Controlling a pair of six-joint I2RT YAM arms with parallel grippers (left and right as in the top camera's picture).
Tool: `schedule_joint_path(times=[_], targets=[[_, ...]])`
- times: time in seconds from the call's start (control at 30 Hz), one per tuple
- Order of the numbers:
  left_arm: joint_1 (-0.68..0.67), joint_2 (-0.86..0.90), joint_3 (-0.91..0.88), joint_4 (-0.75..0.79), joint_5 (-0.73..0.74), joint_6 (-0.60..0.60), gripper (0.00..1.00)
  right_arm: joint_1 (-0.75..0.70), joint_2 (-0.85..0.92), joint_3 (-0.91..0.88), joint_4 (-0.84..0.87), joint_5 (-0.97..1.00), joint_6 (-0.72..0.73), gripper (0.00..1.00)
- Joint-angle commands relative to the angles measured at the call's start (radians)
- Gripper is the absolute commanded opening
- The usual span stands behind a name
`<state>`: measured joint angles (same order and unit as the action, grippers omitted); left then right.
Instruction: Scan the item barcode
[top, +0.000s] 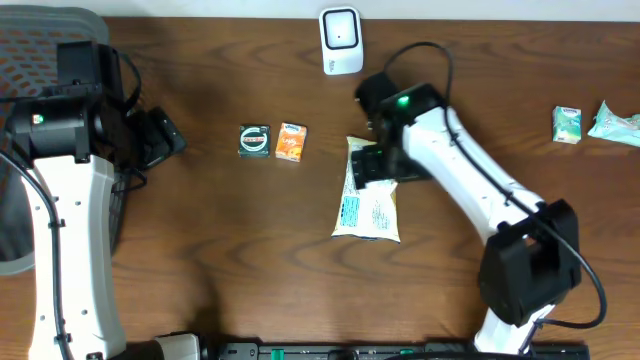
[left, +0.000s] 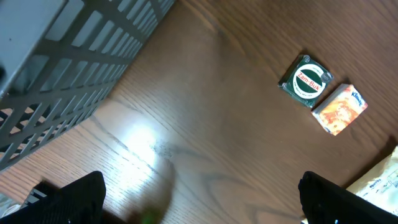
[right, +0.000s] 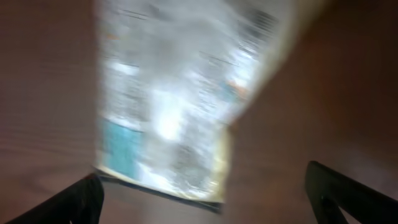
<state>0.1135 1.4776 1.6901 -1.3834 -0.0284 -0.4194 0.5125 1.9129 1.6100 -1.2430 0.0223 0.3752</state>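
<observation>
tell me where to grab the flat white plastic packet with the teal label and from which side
Probably across its narrow width near the upper end, coming straight down from above. The flat white plastic packet lies flat on the brown wooden table, long axis running away from the robot, and the open right gripper hangs over that end.

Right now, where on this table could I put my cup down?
Bare wood: near side, between the left arm and the pouch; also between the right arm and the green packets. Crowded: boxes, scanner and pouch under the right gripper.
</observation>
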Motion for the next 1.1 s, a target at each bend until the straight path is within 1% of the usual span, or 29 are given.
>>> schedule_joint_path(times=[0.0, 0.13, 0.2, 0.3, 0.4, 0.57, 0.6, 0.7, 0.73, 0.77, 0.97, 1.07], targets=[[0.002, 0.006, -0.004, -0.003, -0.006, -0.005, 0.98, 0.108, -0.003, 0.013, 0.090, -0.005, 0.010, 0.96], [0.002, 0.006, -0.004, -0.003, -0.006, -0.005, 0.98, 0.193, 0.003, 0.013, 0.200, 0.053, 0.010, 0.89], [0.002, 0.006, -0.004, -0.003, -0.006, -0.005, 0.98, 0.231, 0.018, 0.012, 0.230, 0.114, 0.014, 0.89], [0.002, 0.006, -0.004, -0.003, -0.006, -0.005, 0.98, 0.280, 0.059, 0.012, 0.232, 0.235, 0.073, 0.91], [0.002, 0.006, -0.004, -0.003, -0.006, -0.005, 0.98, 0.305, 0.112, 0.011, 0.225, 0.286, 0.100, 0.92], [0.002, 0.006, -0.004, -0.003, -0.006, -0.005, 0.98, 0.306, 0.198, 0.011, 0.200, 0.259, 0.123, 0.92], [0.002, 0.006, -0.004, -0.003, -0.006, -0.005, 0.98, 0.305, 0.216, 0.011, 0.200, 0.251, 0.123, 0.91], [0.002, 0.006, -0.004, -0.003, -0.006, -0.005, 0.98, 0.304, 0.237, 0.011, 0.202, 0.225, 0.122, 0.79], [0.002, 0.006, -0.004, -0.003, -0.006, -0.005, 0.97, 0.302, 0.237, 0.011, 0.197, 0.225, 0.122, 0.73], [0.002, 0.006, -0.004, -0.003, -0.006, -0.005, 0.97, 0.299, 0.233, 0.013, 0.189, 0.222, 0.122, 0.71], [0.002, 0.006, -0.004, -0.003, -0.006, -0.005, 0.98, 0.263, 0.165, 0.071, 0.063, 0.222, 0.122, 0.70], [0.002, 0.006, -0.004, -0.003, -0.006, -0.005, 0.98, 0.219, 0.111, 0.091, 0.005, 0.222, 0.122, 0.73]])
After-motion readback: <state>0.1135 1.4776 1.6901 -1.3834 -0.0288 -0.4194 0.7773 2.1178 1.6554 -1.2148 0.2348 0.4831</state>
